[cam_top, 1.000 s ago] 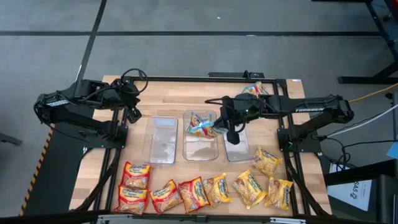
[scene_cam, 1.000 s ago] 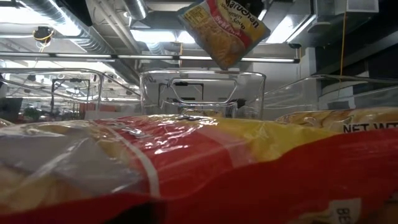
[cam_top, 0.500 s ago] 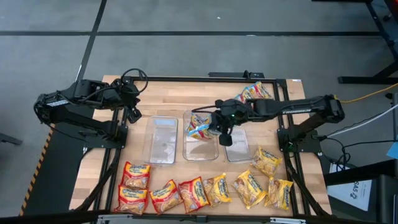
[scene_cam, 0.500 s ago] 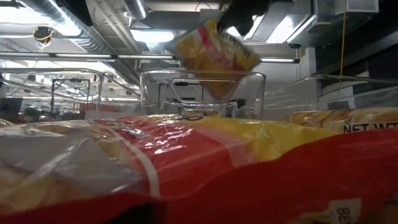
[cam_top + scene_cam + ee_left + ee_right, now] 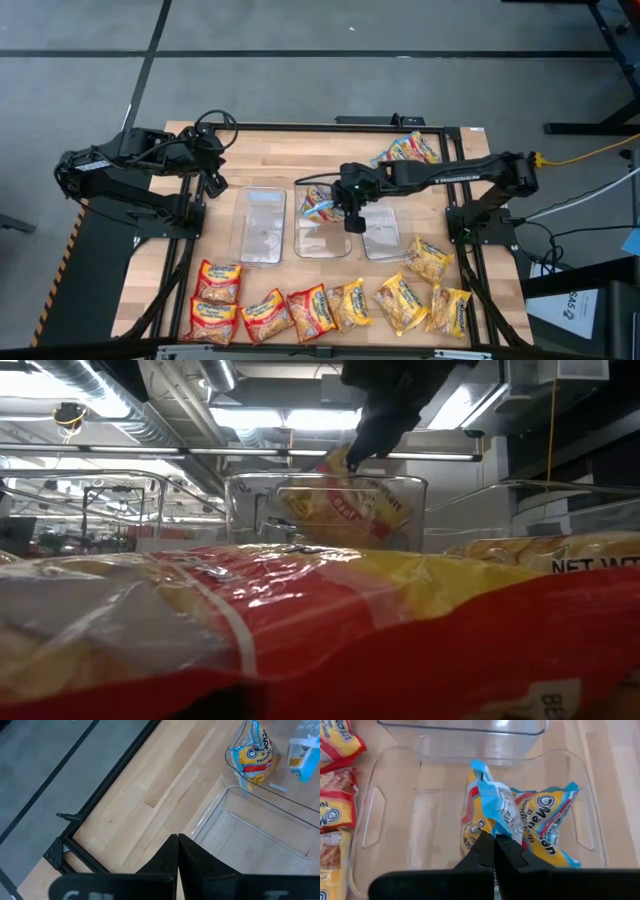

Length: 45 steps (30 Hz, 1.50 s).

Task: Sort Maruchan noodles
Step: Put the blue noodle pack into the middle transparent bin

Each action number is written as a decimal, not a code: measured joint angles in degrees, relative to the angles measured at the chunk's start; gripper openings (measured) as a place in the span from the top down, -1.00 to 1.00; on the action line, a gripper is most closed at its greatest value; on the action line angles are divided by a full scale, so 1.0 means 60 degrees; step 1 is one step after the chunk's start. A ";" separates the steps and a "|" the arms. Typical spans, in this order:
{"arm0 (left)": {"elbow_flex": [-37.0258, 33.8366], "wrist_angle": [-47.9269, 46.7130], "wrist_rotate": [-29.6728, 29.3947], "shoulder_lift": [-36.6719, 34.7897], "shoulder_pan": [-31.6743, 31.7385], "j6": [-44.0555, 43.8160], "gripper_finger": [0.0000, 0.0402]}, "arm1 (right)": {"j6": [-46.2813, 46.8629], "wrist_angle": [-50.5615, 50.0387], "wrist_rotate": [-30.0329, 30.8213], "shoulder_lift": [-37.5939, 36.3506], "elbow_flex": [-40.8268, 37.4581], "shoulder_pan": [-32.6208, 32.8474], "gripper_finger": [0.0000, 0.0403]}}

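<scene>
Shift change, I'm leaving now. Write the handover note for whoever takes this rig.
Right pincer: shut on a blue packet, lowered into the middle tub, where another blue packet lies.
Left pincer: shut, empty, waiting by the left tub.
Done: two blue ones are about in.
Left: release this one; sort the front row of red and yellow packets, plus the packets at the back right. Left tub and right tub look empty.
</scene>
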 joint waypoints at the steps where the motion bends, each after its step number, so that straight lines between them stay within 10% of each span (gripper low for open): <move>1: -0.0002 0.0000 0.0000 0.0004 -0.0002 -0.0001 1.00 | 0.0000 0.0066 -0.0004 0.0059 0.0000 0.0000 1.00; 45: 0.0000 0.0200 0.0004 0.0000 -0.0003 -0.0001 1.00 | 0.0007 0.0815 0.1003 0.0884 -0.0007 -0.0044 0.99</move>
